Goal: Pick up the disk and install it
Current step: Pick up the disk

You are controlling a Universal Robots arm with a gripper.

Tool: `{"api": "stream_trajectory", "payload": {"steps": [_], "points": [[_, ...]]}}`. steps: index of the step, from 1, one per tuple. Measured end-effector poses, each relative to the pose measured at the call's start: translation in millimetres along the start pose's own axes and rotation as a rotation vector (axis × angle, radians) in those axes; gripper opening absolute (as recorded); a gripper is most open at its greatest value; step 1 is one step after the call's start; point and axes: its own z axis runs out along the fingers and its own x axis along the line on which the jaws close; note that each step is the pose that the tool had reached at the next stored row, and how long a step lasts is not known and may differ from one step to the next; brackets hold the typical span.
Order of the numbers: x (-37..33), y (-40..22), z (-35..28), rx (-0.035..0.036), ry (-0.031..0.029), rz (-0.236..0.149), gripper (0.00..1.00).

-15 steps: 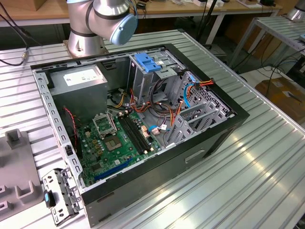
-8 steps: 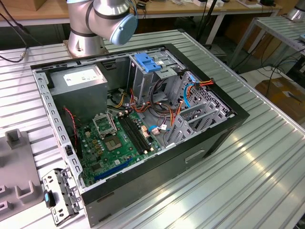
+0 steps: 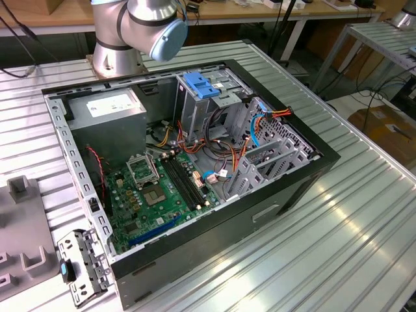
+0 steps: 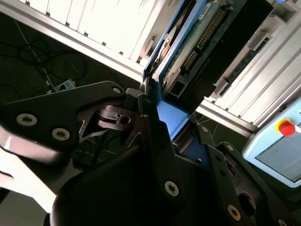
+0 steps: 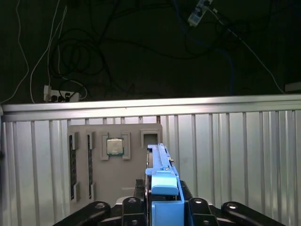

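In both wrist views my gripper is shut on the disk. The disk stands edge-on between the black fingers, its blue side rail facing the first wrist camera. The second wrist view shows the disk's green circuit-board side and blue rail reaching out past the fingers. The disk hangs in the air above a ribbed metal table, off any surface. In the exterior view the open computer case lies on its side, with a grey drive cage and its blue latch at the back.
The arm's base and elbow stand behind the case. A grey fixture plate holding a processor chip and memory sticks lies below the disk. A small metal bracket with a blue tab sits at the exterior view's lower left. Cables crowd the case interior.
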Motion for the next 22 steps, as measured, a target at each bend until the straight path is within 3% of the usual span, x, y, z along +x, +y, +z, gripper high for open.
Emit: {"api": "stream_trajectory", "payload": {"steps": [5, 12, 16, 22], "points": [[-0.1, 0.0, -5.7, 0.0000, 0.0000, 0.000, 0.37], [-0.1, 0.0, -6.2, -0.0003, 0.0001, 0.000, 0.37], [-0.2, 0.0, -9.8, -0.0002, 0.0000, 0.000, 0.37], [-0.5, 0.0, -23.7, -0.0001, 0.0000, 0.000, 0.37]]}}
